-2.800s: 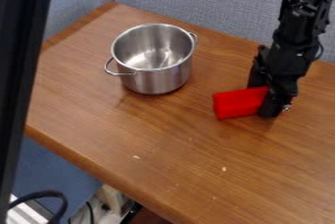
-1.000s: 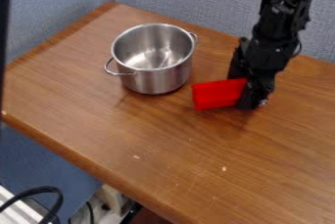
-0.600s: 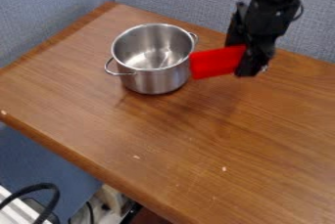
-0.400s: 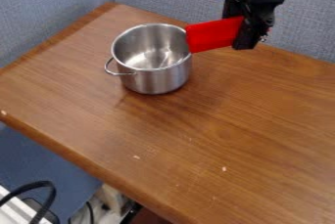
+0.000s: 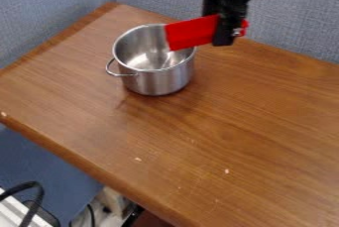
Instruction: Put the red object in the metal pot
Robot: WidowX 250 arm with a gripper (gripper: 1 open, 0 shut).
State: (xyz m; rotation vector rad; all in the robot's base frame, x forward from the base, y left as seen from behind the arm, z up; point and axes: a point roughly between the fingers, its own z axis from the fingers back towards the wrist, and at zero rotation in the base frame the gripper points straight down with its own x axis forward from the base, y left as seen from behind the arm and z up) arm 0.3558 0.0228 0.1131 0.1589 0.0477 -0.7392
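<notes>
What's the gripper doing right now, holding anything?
Gripper: closed on the red object, held in the air by the metal pot.

One red object (image 5: 193,31), one metal pot (image 5: 155,59), one gripper (image 5: 228,25), one wooden worktop (image 5: 199,132), nothing else counted.

Arm vertical, pincer (image 5: 228,33) pointing down, clamped on red object (image 5: 193,32).

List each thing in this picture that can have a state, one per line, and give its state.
red object: lifted off the table, held at one end, over the pot's far rim.
metal pot: upright, empty, on the table.
gripper: pointing down, jaws closed on the red object.
</notes>
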